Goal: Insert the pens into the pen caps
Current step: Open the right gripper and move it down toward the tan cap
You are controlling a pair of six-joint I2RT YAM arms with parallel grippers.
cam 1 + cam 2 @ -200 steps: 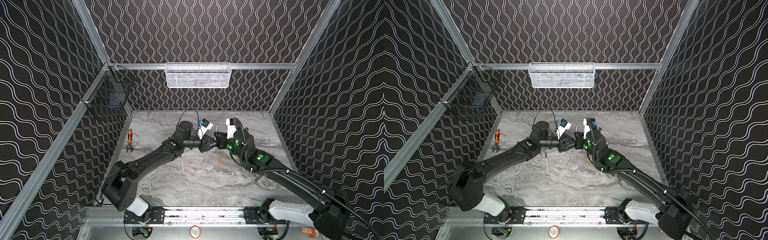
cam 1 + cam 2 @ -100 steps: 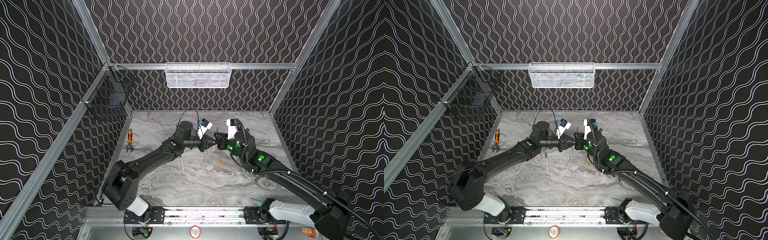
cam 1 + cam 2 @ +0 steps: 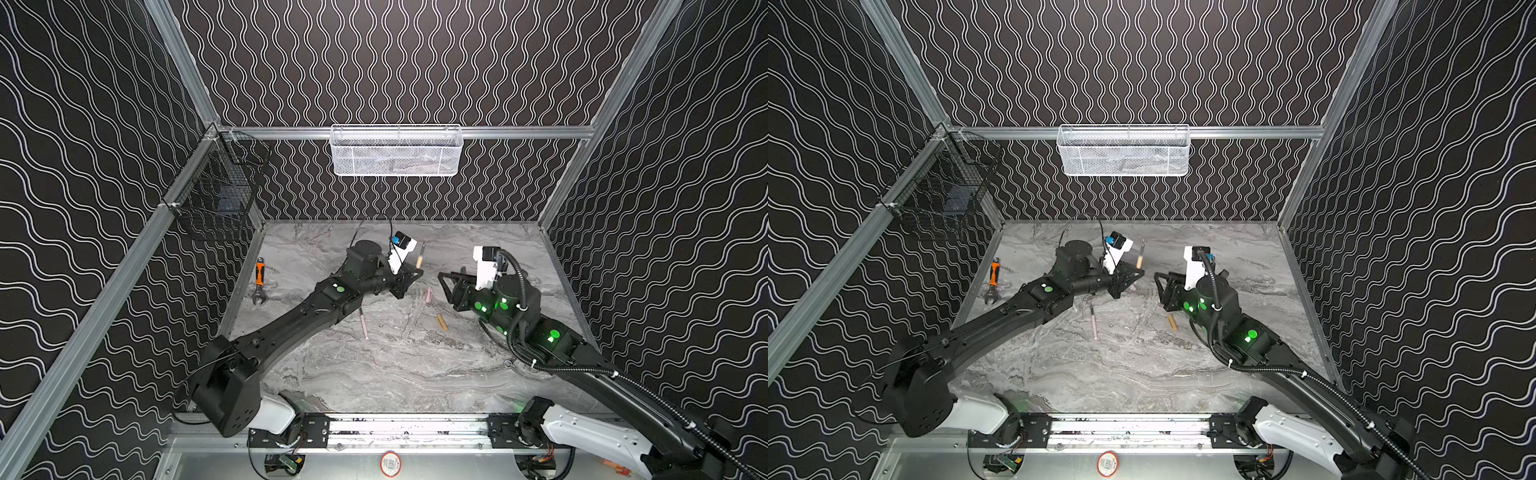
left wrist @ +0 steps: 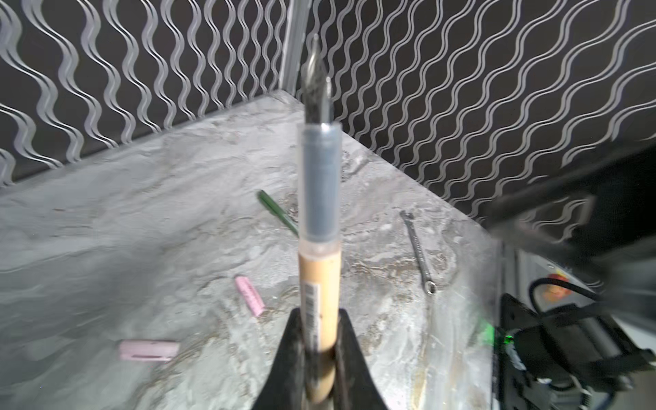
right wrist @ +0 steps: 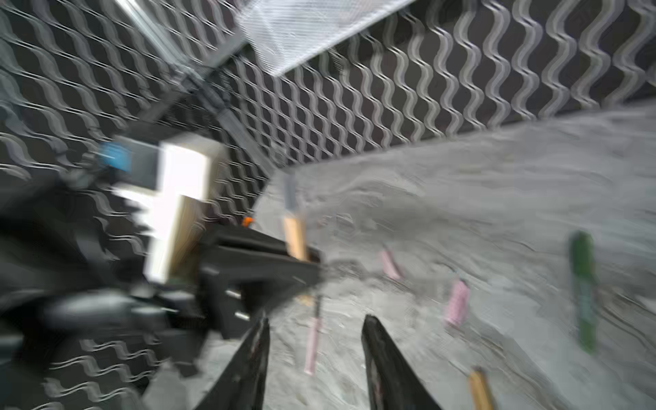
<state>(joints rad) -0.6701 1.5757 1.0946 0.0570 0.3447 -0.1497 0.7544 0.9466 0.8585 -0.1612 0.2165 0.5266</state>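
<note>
A robot lab, with a small test booth built for two machines. Not a home, not a kitchen. Black walls (image 3: 83, 166) with white wavy lines on three sides, held up by bare silver metal bars (image 3: 399, 132). Inside, a grey stone-look counter (image 3: 374, 374). Two black robot arms, the left arm (image 3: 291, 328) and the right arm (image 3: 569, 345), fixed to a metal rail (image 3: 407, 428) along the front edge. Green lights (image 3: 555, 333) on the joints and a thick black cable (image 3: 582, 368) along one arm. A small camera (image 3: 402, 253) on each wrist. A white mesh basket (image 3: 395, 151) hooked on the back bar, a black wire basket (image 3: 216, 199) on the side bar. An orange-handled wrench (image 3: 259, 278) by the left wall.
</note>
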